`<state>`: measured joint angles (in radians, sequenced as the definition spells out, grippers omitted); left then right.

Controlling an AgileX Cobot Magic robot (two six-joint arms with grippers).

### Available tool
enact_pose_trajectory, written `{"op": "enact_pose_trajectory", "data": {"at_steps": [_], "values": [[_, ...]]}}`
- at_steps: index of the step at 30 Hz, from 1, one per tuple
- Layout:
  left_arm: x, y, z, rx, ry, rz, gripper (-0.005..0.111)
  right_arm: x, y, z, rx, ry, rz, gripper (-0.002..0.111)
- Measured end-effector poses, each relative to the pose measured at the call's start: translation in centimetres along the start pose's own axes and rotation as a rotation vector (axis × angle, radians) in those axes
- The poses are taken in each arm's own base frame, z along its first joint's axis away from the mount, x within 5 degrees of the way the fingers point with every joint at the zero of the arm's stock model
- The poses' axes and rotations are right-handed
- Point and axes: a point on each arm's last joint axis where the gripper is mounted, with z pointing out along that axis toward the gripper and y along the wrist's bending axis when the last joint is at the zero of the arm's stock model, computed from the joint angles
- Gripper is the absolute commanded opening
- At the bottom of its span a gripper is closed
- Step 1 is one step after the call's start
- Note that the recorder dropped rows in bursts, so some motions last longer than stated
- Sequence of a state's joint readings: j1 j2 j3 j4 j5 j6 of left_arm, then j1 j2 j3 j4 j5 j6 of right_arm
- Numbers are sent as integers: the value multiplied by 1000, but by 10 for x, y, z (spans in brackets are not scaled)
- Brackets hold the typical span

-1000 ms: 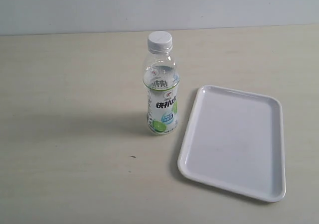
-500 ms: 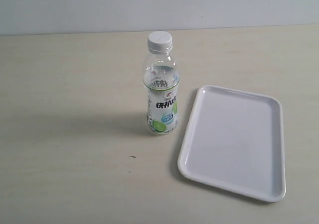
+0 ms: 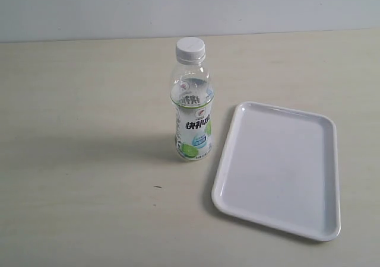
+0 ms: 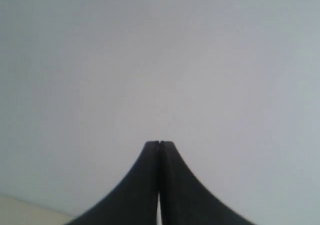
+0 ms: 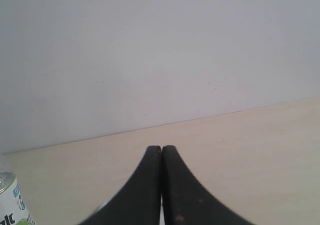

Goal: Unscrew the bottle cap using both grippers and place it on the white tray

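Both pressed together, left pincer and right pincer must spread before bracing bottle and twisting cap.

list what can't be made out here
- Exterior view: both arms out of frame; small print on the bottle too small to read.
- Right wrist view: frame edge cuts off the bottle; cap out of frame.
- Left wrist view: only the shut left gripper, wall and a strip of table; no bottle.

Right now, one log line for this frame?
left gripper: shut, holding nothing | right gripper: shut, holding nothing | bottle: upright on table, beside white tray | bottle cap: on bottle, untouched
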<state>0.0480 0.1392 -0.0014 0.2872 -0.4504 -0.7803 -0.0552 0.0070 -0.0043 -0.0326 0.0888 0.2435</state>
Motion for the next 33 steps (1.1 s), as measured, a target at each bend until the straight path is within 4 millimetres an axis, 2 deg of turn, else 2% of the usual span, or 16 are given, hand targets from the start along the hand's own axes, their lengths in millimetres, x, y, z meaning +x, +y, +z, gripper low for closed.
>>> {"op": "enact_pose_trajectory", "data": {"at_steps": [3,7,15,21,23,26,28,31,33], "values": [[3,4,14,-47,91,28,0,0,0,0,0,0,0,0],[2,5,42,-76,209,162,0,0,0,0,0,0,0,0],[-4,16,109,-185,467,315,0,0,0,0,0,0,0,0],[-16,31,152,-384,728,478,0,0,0,0,0,0,0,0],[-12,37,160,-441,854,529,0,0,0,0,0,0,0,0],[1,37,172,-427,1016,566,0,0,0,0,0,0,0,0],[14,34,179,-357,1113,576,0,0,0,0,0,0,0,0],[46,28,181,-187,1268,571,0,0,0,0,0,0,0,0],[65,25,180,-92,1307,522,0,0,0,0,0,0,0,0]]}}
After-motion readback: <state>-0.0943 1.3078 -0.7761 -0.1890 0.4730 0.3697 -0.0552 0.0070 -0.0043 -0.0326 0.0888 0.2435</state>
